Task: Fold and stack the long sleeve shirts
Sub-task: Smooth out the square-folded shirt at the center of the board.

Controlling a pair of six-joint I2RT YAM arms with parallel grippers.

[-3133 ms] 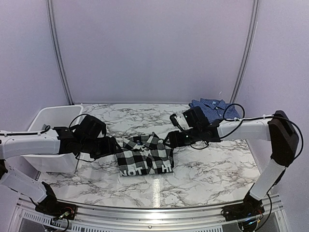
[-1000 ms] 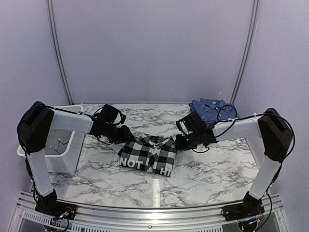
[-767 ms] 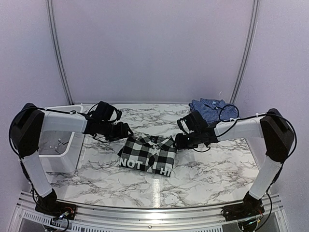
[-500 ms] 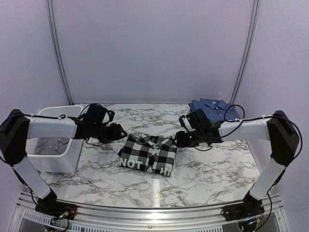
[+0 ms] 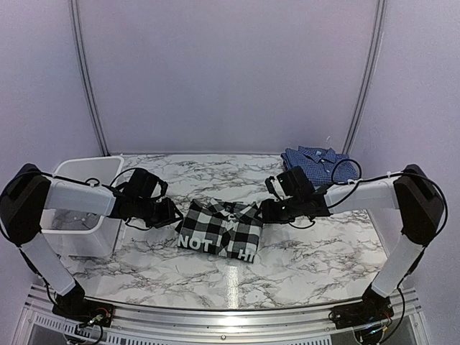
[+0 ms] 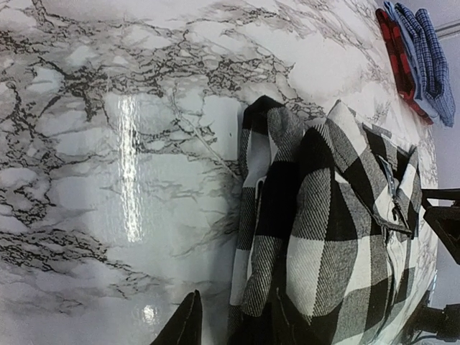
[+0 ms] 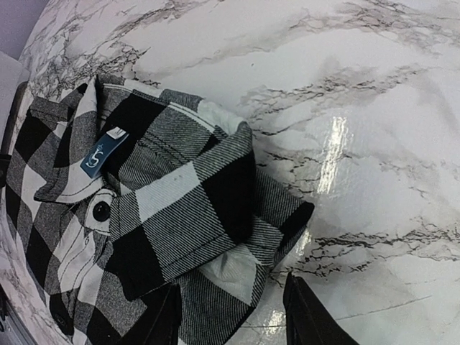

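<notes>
The left arm, which a second ago arched high over the white plastic bin (image 5: 80, 167), has dropped low, bringing the left gripper (image 5: 169, 214) just beside the left edge of the large black-and-white buffalo-check shirt with white block lettering (image 5: 219, 230). That shirt has itself changed over three seconds, from a looser heap to a compact rectangle near the middle of the marble-patterned table (image 5: 309, 251), collar toward the far side. The right gripper (image 5: 264, 210) has barely shifted and sits at the shirt's far right corner. Both wrist views show the fingers spread, unclenched, with a cloth edge lying between them but not pinched. The blue fine-checked collared shirt (image 5: 313, 159) lies well apart at the far right of the table, apparently resting on something red-checked. The check shirt looks essentially folded, so the arms seem placed either to tidy its edges or to lift it by both sides; stacking is not yet done.
</notes>
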